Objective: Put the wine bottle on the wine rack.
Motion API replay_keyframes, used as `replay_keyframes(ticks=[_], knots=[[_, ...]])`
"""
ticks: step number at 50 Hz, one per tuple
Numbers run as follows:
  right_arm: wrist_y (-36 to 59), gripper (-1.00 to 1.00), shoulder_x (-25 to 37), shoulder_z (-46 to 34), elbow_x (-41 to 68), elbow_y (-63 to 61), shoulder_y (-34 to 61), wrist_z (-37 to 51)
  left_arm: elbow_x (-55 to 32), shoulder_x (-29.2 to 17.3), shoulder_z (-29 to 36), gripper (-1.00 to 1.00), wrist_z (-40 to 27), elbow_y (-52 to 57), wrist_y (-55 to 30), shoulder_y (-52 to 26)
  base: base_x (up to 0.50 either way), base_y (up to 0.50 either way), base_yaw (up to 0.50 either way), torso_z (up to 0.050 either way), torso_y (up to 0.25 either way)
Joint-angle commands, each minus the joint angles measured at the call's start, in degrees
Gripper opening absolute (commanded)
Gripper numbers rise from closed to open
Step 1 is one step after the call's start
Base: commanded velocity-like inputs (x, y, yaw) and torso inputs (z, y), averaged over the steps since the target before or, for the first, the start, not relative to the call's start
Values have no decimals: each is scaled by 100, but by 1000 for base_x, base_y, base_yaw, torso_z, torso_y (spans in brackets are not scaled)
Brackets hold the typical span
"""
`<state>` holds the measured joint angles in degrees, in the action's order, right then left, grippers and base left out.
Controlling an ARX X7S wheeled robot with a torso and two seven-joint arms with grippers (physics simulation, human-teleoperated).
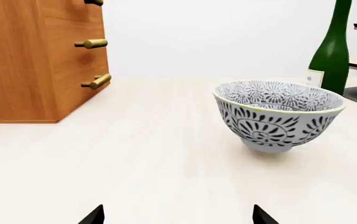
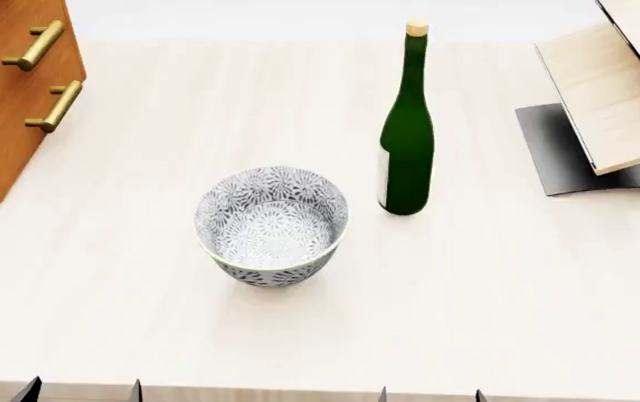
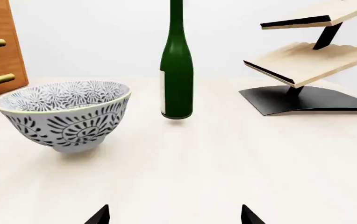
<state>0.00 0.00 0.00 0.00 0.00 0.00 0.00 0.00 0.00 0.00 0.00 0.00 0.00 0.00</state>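
— Nearest the wrist cameras, what is seen?
— Dark fingertips of the right gripper and left gripper, both spread, nothing held.

— Why is nothing gripped?
— Judged unstarted: the wine bottle stands upright on the table, well ahead of the jaws, between the bowl and the wine rack.

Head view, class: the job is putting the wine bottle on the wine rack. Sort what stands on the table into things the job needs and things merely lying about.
Needed for the job:
- wine bottle, upright on the table
- wine rack, empty, at the robot's right

Just lying about:
- patterned bowl, beside the bottle
- wooden cabinet with brass handles, at the left
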Motion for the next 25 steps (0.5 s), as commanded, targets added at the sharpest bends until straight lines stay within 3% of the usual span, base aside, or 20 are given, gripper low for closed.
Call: replay_keyframes(ticks=[1,17,25], knots=[[4,100,103,-130,103,-9,-3,130,-146,-146,169,100,-169,19,-10,5,0,0,0,0,0],[21,100,353,-468,219,-151,-14,354,-201,-356,420,100,-479,189,51,44,0,0,0,0,0],[300,100,493,-487,401,-1588,-424,412,-172,-497,505,100,-582,1341,-118,378,0,0,0,0,0]])
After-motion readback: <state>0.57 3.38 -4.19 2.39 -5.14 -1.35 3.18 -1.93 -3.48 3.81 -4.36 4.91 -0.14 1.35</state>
